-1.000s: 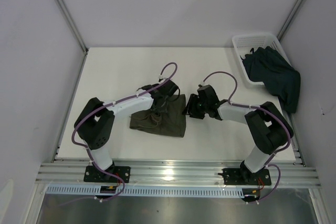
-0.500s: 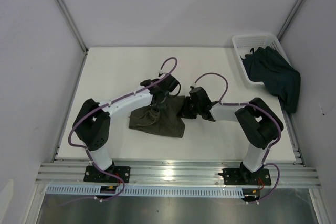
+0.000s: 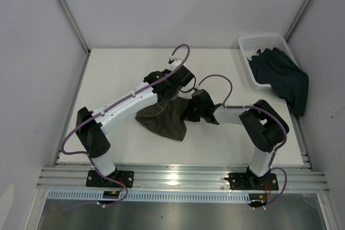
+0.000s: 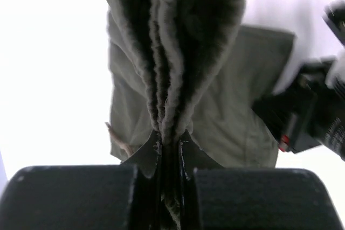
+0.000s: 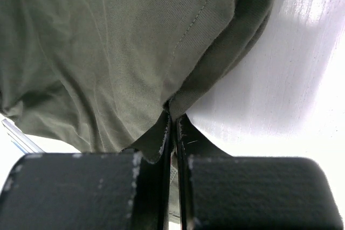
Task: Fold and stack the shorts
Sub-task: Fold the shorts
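**Operator:** Where are the olive shorts right now?

**Spotter:** Your left gripper point(image 4: 168, 144) is clamped on a bunched fold of the olive-green shorts point(image 3: 164, 119). The cloth rises in thick pleats from between its fingers, and the rest spreads out ahead of it toward the table point(image 3: 118, 74). Your right gripper point(image 5: 173, 125) is pinched shut on an edge of the same pair, just beside your left one. The fabric fans out ahead of its fingers and to their left, with bare table to their right.

**Operator:** So how far along am I?

**Spotter:** Early, I'd say. You hold one pair with both grippers, and it looks rumpled and partly lifted rather than a flat packet, so that fold is not yet done. The dark navy-teal shorts point(image 3: 280, 76) lie well apart from both grippers, out beyond your right arm. They are draped over the side of the white basket point(image 3: 249, 41), and neither gripper is on them.

**Operator:** What's left, then?

**Spotter:** You have to finish folding the olive pair and lay it down. Then you fetch and fold the navy pair and set one on the other. Nothing is stacked yet.
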Controlling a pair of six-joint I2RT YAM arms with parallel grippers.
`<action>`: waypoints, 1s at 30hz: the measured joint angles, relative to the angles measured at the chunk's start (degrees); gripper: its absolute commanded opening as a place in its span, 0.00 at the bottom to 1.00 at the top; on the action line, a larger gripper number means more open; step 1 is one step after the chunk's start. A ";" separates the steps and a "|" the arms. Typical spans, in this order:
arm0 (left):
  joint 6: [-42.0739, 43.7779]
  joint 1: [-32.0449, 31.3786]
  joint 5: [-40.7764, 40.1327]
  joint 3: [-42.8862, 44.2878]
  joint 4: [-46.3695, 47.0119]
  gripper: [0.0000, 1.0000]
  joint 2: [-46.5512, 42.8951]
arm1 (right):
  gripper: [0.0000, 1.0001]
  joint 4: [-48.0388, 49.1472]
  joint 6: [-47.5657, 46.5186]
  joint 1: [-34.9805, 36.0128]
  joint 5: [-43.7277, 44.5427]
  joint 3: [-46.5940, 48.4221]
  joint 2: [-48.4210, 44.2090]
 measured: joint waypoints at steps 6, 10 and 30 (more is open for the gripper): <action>-1.25 -2.84 1.31 -6.12 2.14 0.00 6.93 | 0.00 -0.83 0.00 0.02 0.37 0.48 0.04; -1.60 -3.19 2.56 -9.73 3.89 0.00 10.23 | 0.00 -1.64 0.13 -0.11 0.79 0.92 0.09; -6.82 -3.82 8.31 -12.81 11.10 0.03 9.49 | 0.01 -1.55 1.07 -1.14 0.76 0.83 0.22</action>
